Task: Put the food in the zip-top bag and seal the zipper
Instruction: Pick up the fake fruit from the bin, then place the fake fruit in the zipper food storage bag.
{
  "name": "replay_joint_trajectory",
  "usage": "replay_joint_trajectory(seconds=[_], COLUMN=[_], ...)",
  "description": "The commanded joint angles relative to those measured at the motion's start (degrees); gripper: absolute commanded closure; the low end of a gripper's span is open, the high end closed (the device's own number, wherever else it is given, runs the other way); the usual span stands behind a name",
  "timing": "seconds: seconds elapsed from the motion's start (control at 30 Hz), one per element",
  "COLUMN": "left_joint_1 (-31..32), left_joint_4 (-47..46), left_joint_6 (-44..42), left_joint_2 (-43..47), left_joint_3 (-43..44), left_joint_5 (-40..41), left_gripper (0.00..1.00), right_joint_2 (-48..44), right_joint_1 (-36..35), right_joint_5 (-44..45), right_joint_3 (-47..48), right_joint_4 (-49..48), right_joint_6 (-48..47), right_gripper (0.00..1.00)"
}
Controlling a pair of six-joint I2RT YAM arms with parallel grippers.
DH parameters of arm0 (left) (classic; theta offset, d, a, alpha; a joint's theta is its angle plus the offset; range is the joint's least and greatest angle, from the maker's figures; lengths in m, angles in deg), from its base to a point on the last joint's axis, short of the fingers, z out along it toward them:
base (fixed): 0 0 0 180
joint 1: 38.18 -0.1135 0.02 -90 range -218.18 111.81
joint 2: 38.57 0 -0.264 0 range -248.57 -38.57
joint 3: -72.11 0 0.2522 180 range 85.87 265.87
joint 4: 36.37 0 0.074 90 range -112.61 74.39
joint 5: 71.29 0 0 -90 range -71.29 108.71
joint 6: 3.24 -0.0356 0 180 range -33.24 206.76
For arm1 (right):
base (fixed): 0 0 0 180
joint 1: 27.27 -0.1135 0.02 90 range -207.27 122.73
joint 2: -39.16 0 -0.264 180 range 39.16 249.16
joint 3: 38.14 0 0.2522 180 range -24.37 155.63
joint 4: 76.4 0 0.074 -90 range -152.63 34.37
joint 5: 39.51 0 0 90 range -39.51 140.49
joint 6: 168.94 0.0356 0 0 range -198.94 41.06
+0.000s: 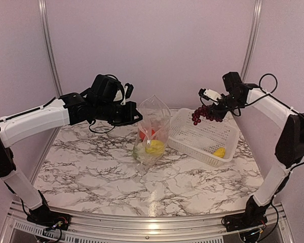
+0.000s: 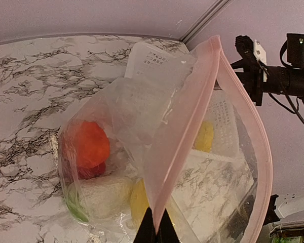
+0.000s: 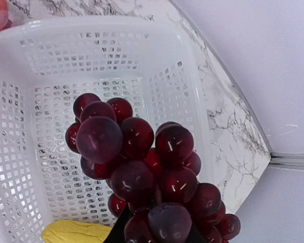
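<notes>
The bag (image 1: 153, 126) stands upright on the worktop just left of the basket (image 1: 202, 134), its mouth held up by the left jaws, which are pinched shut on the top edge. In the left wrist view that edge shows as a pinkish strip, the zipper (image 2: 177, 136), and the mouth gapes toward the basket. We judge the bag light, soft and crinkly. It would likely slump if released, so the rim beside the zipper is the place to hold it, never the slack wall. Inside it lie a red piece (image 2: 88, 144), the cauliflower (image 2: 104, 195) and a yellow piece (image 2: 139, 200), which weigh the bottom down a little. The right jaws are closed on the grapes (image 1: 205, 114), which hang above the basket's far left part, clear of its floor. The grapes (image 3: 142, 167) look like a glossy, knobbly bunch, probably light and hard, and apt to swing or slip. The hold looks to be at the stem end, though the exact contact is hidden. Another yellow piece (image 1: 220, 152) lies in the basket's near right corner. It looks small and smooth, best taken across its narrow middle. We can read no brand, label or writing on the bag, the basket or the food.
</notes>
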Motion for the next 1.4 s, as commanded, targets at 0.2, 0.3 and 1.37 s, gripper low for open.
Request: replay_joint_trajectory(seconds=[0.2, 0.3, 1.37], left_joint_1=[-0.3, -0.3, -0.3], left_joint_4=[-0.6, -0.4, 0.2], left_joint_6=[-0.4, -0.3, 0.0], left_joint_2=[-0.4, -0.5, 0.7], left_joint_3=[1.0, 1.3, 1.7], left_joint_5=[-0.2, -0.2, 0.4], left_gripper=[1.00, 1.00, 1.00], right_joint_2=[-9.0, -11.7, -3.3], right_joint_1=[-1.0, -1.4, -18.5], right_joint_5=[-27.1, -35.4, -62.8], right_joint_3=[16.0, 16.7, 5.0], right_joint_4=[4.8, 1.1, -34.4], right_joint_6=[9.3, 14.0, 51.4], right_gripper=[0.96, 0.95, 0.91])
